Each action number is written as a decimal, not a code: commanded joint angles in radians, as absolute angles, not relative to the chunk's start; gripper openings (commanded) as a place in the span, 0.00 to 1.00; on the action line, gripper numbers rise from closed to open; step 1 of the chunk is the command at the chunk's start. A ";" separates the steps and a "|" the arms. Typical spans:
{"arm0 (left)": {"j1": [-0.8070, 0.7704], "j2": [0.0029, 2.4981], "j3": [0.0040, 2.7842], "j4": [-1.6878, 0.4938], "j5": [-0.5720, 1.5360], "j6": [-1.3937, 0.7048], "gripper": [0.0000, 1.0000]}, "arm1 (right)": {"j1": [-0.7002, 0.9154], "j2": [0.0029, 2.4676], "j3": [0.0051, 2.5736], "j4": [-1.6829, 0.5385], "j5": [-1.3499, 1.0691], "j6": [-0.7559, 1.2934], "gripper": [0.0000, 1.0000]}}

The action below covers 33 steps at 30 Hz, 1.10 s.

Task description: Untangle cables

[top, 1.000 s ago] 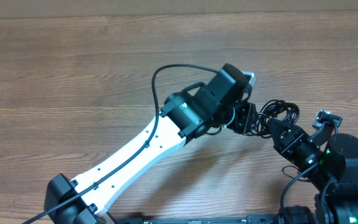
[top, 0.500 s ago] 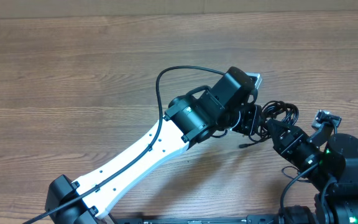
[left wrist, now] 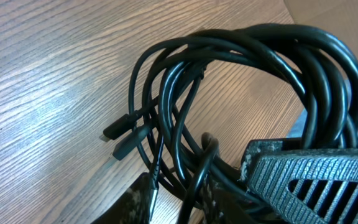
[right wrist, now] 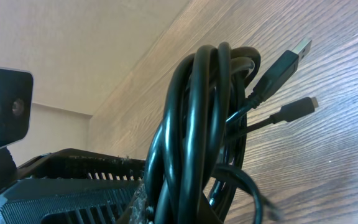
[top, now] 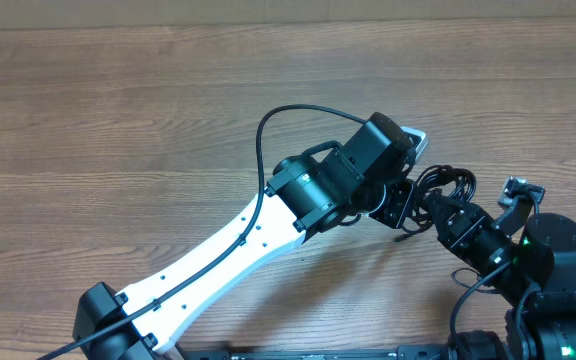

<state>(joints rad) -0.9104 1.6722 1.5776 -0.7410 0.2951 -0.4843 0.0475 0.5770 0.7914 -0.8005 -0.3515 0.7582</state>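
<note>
The cables point(top: 446, 182) are a small knotted bundle of thin black cords held above the wooden table, between both grippers. My left gripper point(top: 400, 203) is closing on strands of the bundle from the left; its wrist view shows the loops point(left wrist: 229, 81) and two small plug ends point(left wrist: 124, 138) lifted over the wood. My right gripper point(top: 438, 205) is shut on the same bundle from the right; its wrist view shows the cords point(right wrist: 197, 124) rising from the jaws with a USB plug point(right wrist: 284, 62) and a smaller plug point(right wrist: 297, 109) sticking out.
The wooden table point(top: 118, 120) spreads to the left and back. The left arm's white link point(top: 218, 260) crosses the front middle, with its thick black wire point(top: 268, 125) arching above. The right arm's base point(top: 553, 260) stands at the front right.
The left gripper has moved slightly right and forward with the bundle, closer to the right gripper. A loose plug end now hangs below the bundle. The right arm has barely moved.
</note>
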 commanded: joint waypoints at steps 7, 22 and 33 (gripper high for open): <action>-0.937 1.681 1.584 -0.780 0.273 -0.395 0.21 | 0.051 0.563 0.800 -0.764 -0.371 0.751 0.04; -0.934 1.676 1.585 -0.751 0.159 -0.476 0.04 | 0.051 0.563 0.800 -0.766 -0.366 0.747 0.04; -0.931 1.534 1.585 -0.692 -0.070 -0.741 0.04 | 0.051 0.563 0.800 -0.782 -0.330 0.723 0.04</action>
<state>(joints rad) -0.9302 1.6165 1.5822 -0.7269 0.0452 -0.6601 0.0486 0.5766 0.7910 -0.7845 -0.3550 0.7395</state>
